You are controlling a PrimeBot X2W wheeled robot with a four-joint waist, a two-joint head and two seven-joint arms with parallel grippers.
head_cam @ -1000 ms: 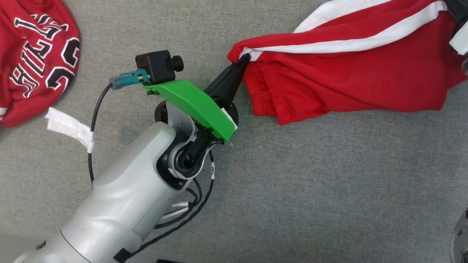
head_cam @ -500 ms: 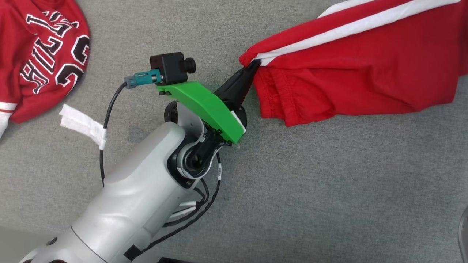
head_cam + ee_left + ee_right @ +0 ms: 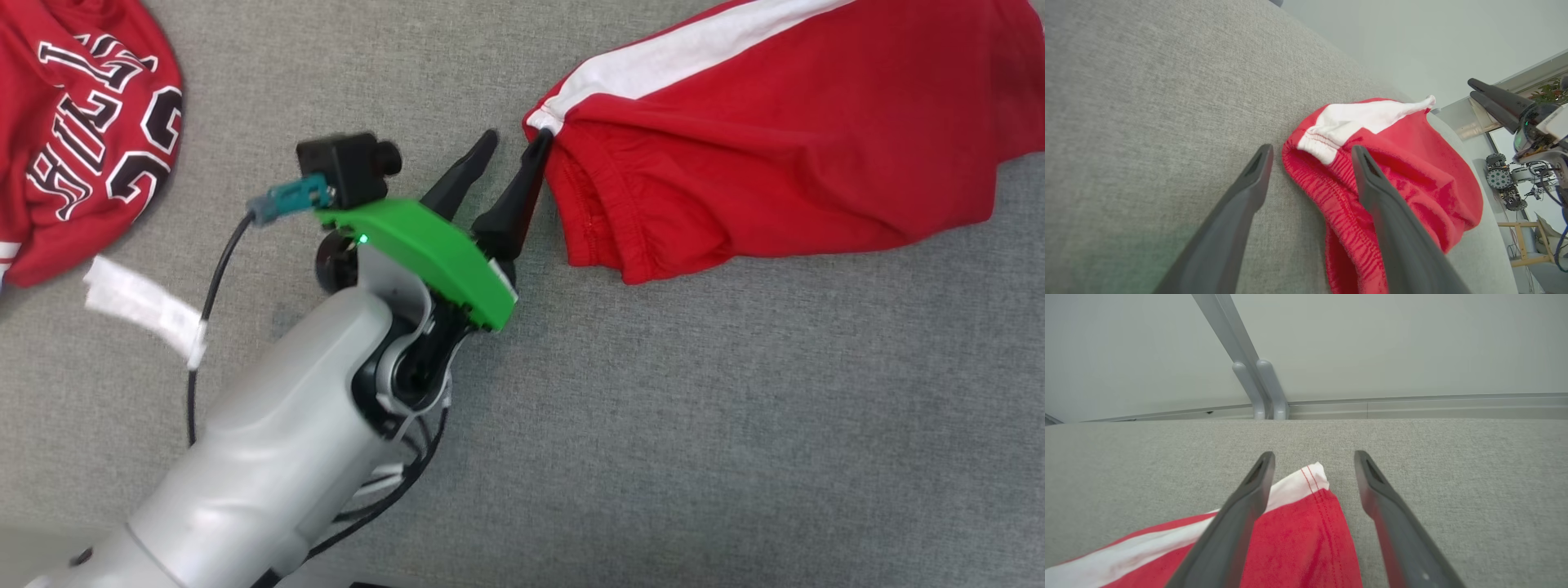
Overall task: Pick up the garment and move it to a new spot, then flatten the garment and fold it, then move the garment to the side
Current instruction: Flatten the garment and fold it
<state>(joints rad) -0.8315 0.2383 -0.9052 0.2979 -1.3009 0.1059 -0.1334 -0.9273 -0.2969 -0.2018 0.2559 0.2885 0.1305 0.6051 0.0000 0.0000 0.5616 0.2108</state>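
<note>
Head view: red shorts [image 3: 775, 147] lie rumpled on the desk [image 3: 735, 408], left end effector [image 3: 516, 136] and right end effector [image 3: 1313, 455] both released, so flattening, folding and moving aside seemingly remain.

Head camera steeply overhead of grey surface [image 3: 653, 408]; left wrist camera low, close at red garment [image 3: 1412, 183]; right wrist camera low, close, facing wall [image 3: 1412, 347]; garment common to all.
</note>
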